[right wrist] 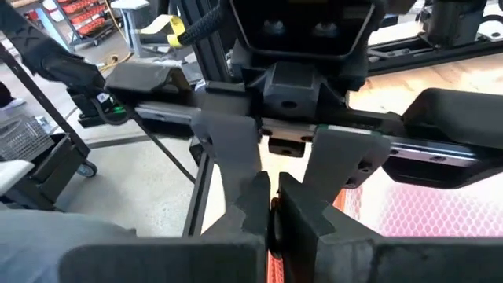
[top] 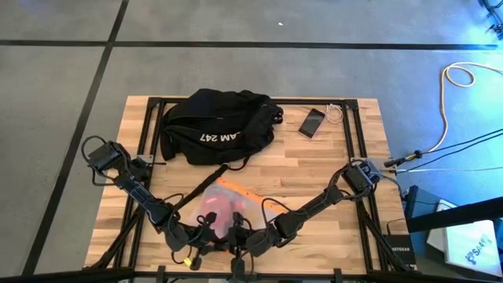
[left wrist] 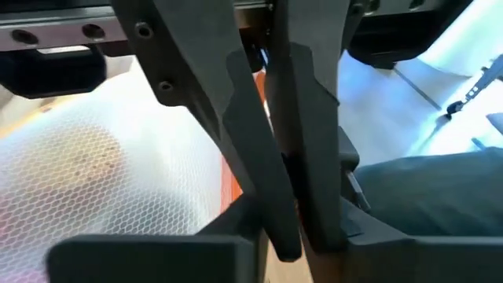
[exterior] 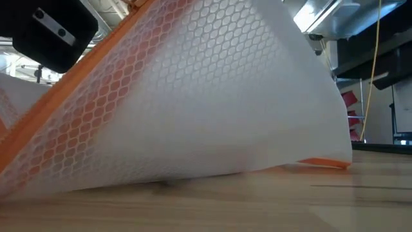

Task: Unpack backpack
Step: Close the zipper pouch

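The black backpack (top: 216, 126), with white lettering, lies slumped on the far middle of the table, and no gripper touches it. A translucent mesh pouch (top: 224, 206) with orange trim and reddish contents lies near the table's near edge. It fills the low view (exterior: 193, 96), sloping up, with its lower edge and one orange corner (exterior: 325, 164) on the wood. My left gripper (top: 206, 230) and right gripper (top: 240, 233) meet at the pouch's near end, facing each other, only the right one shut on it. My left gripper is slightly open at the mesh pouch's orange trimmed edge (left wrist: 234, 185) at the near end. The right gripper's fingers stand right in front and hide most of the contact. The pouch slopes up from the table, its lower edge resting on the wood. My right gripper pinches the same orange edge (right wrist: 272, 263) between its two fingers, close beside the left gripper. The orange strip runs along the gap between the fingers. How many layers it has cannot be seen.
A flat black phone (top: 311, 122) with a white cable lies to the right of the backpack on the far right of the table. Bare wood lies between backpack and pouch and at both sides. Cables and equipment stand on the floor to the right.
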Motion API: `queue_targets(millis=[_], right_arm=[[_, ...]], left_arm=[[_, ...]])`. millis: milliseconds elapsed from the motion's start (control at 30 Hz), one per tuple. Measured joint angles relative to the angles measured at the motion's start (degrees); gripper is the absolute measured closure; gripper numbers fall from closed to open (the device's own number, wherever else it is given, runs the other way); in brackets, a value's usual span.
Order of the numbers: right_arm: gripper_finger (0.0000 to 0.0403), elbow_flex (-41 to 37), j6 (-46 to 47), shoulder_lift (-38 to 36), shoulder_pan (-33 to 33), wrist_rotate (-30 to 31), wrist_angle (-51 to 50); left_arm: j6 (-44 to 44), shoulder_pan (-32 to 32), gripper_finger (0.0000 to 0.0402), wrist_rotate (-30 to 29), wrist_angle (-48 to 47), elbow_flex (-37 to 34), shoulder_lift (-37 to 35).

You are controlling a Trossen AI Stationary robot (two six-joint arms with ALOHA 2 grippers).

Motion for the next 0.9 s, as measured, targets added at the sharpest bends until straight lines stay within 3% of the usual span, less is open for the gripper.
queue_targets(millis=[267, 400, 500, 733, 900], right_arm=[[0.0403, -0.1, 0.0, 0.2, 0.0, -0.1, -0.6], [0.0403, -0.2, 0.0, 0.3, -0.1, -0.1, -0.7], [0.0403, -0.2, 0.1, 0.4, -0.1, -0.2, -0.9], [0.0402, -0.3, 1.1, 0.5, -0.1, 0.2, -1.2], [0.0402, -0.3, 1.5, 0.5, 0.0, 0.4, -0.7]], left_arm=[[-1.4, 0.8, 0.0249, 0.4, -0.2, 0.0, 0.0], [-1.8, 1.6, 0.0216, -1.1, 0.1, 0.1, -0.1], [-1.7, 2.0, 0.0217, -1.8, -0.2, 0.2, -0.2], [-1.7, 2.0, 0.0267, -0.1, -0.9, 0.2, -0.3], [-2.0, 2.1, 0.0251, 1.8, -1.4, 0.3, -0.4]])
